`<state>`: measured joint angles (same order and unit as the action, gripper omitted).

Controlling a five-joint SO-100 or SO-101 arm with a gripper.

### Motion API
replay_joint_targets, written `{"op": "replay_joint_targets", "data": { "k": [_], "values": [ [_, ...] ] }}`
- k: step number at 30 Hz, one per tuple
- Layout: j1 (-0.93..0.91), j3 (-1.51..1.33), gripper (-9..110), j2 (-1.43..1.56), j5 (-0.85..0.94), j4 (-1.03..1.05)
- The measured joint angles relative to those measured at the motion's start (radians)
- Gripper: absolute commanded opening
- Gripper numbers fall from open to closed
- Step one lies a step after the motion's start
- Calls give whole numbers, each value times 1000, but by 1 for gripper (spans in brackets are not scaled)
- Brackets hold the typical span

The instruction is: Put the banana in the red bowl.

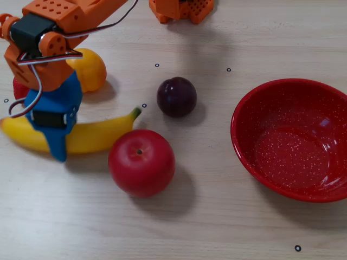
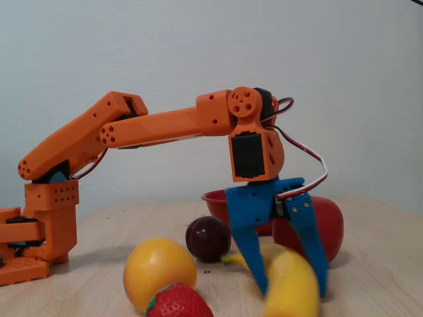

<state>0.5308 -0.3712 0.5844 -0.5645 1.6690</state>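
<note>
Banana (image 1: 103, 134) lies flat on the wooden table (image 1: 217, 227) in a fixed view from above, directly under the blue gripper (image 1: 57, 142), whose body crosses the fruit's middle so that yellow shows on both sides of it. Just right of the gripper sits a red apple (image 1: 141, 162), with a dark plum (image 1: 177, 96) beyond that and the red bowl (image 1: 255, 97) well off to the right, holding nothing. An orange fruit (image 1: 89, 69) sits just behind the gripper. In a fixed view from table level, the gripper (image 2: 294, 287) points down with its two blue fingers (image 2: 248, 247) spread wide on either side of the banana (image 2: 291, 287); whether they press it I cannot tell. To the gripper's left are the orange fruit (image 2: 158, 271), a strawberry (image 2: 178, 302) and the plum (image 2: 207, 239); the apple (image 2: 330, 228) and the bowl (image 2: 215, 201) stand behind it.
</note>
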Motion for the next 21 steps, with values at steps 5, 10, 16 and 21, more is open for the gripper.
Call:
{"op": "replay_joint_targets", "data": {
  "k": [5,10,16,21],
  "values": [
    [-12,32,0,141,26,112],
    [-17,69,0,330,46,155],
    [-77,69,0,474,118,158],
    [-262,69,0,623,206,158]
  ]
}}
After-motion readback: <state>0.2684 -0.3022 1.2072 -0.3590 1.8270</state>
